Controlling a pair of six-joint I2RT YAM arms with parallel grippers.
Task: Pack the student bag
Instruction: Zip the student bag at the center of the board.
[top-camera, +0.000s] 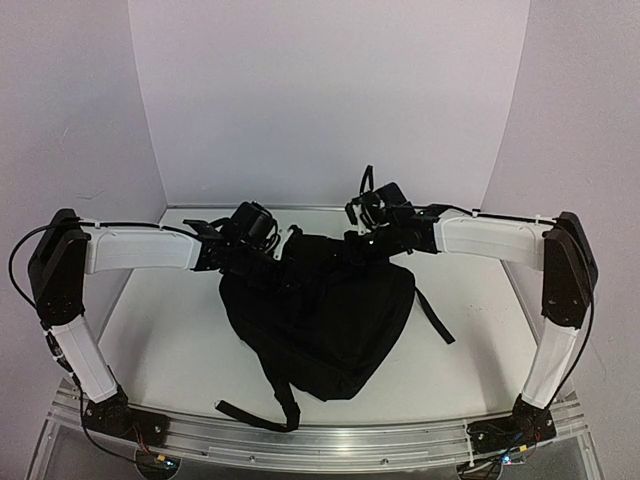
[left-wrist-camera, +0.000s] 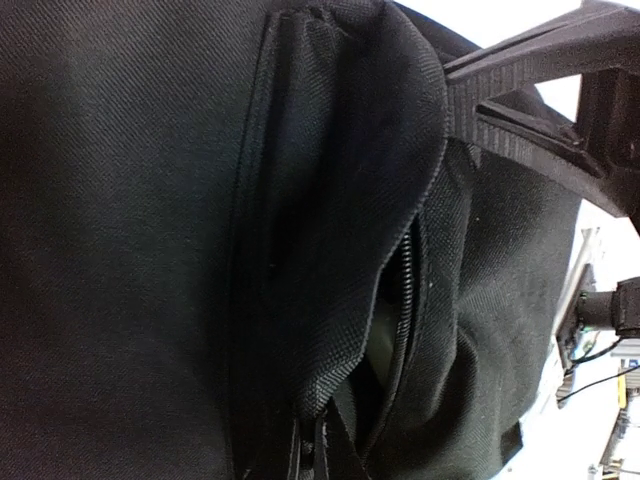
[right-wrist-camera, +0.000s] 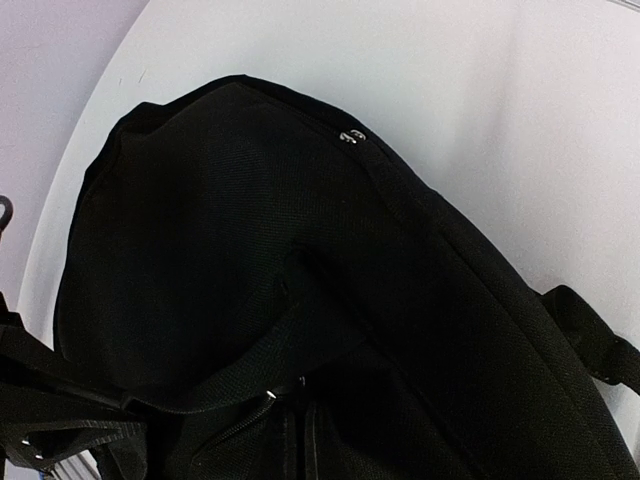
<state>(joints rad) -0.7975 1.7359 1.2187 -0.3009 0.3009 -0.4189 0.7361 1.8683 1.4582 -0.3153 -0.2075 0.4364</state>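
Where it lies slumped at the middle of the white table (top-camera: 160, 340): large black soft fabric backpack (top-camera: 320, 320), limp and probably light (best taken by the hem beside the open zip (left-wrist-camera: 405, 300)). Left gripper (top-camera: 268, 262) and right gripper (top-camera: 358, 238) are both at its far edge, fingers lost against the cloth; both are clamped shut.

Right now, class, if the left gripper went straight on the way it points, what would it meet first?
Probably the large black fabric backpack: its cloth fills the wrist view of the left gripper, though depth is unclear.
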